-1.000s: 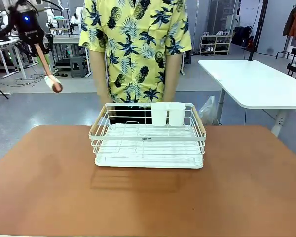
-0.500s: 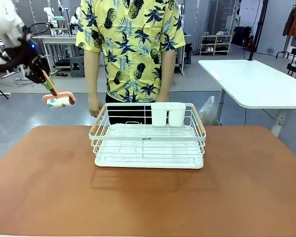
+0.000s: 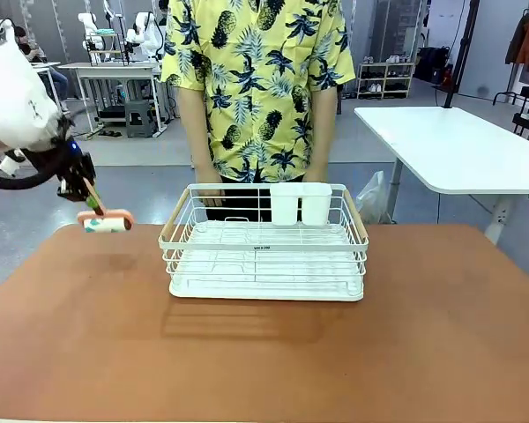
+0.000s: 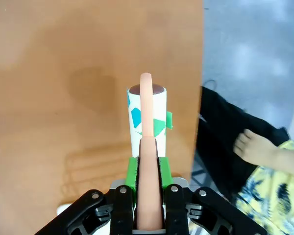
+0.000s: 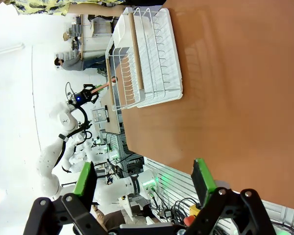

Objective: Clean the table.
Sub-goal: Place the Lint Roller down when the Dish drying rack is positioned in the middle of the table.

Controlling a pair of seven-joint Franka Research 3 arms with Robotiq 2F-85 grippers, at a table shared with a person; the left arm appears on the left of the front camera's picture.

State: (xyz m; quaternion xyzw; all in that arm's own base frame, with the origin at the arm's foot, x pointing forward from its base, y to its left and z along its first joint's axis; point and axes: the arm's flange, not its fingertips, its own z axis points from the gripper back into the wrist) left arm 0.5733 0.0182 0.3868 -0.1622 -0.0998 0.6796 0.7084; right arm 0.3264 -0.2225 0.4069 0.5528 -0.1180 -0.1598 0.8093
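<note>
Bench top of reddish-brown colour fills the lower part of the front view, and a white wire dish rack stands on it near the far edge, in the middle. Inside the rack, at its far side, sits a white cup holder. A person in a yellow shirt with pineapple print stands behind the rack, hands close to its far rim. The left gripper is above the far left corner of the bench, jaws closed on the pink handle of a lint roller. The roller, white with green and blue patches, hangs a little above the surface, not touching it. In the right wrist view the right gripper has its jaws wide apart with nothing between them, over the bench surface.
</note>
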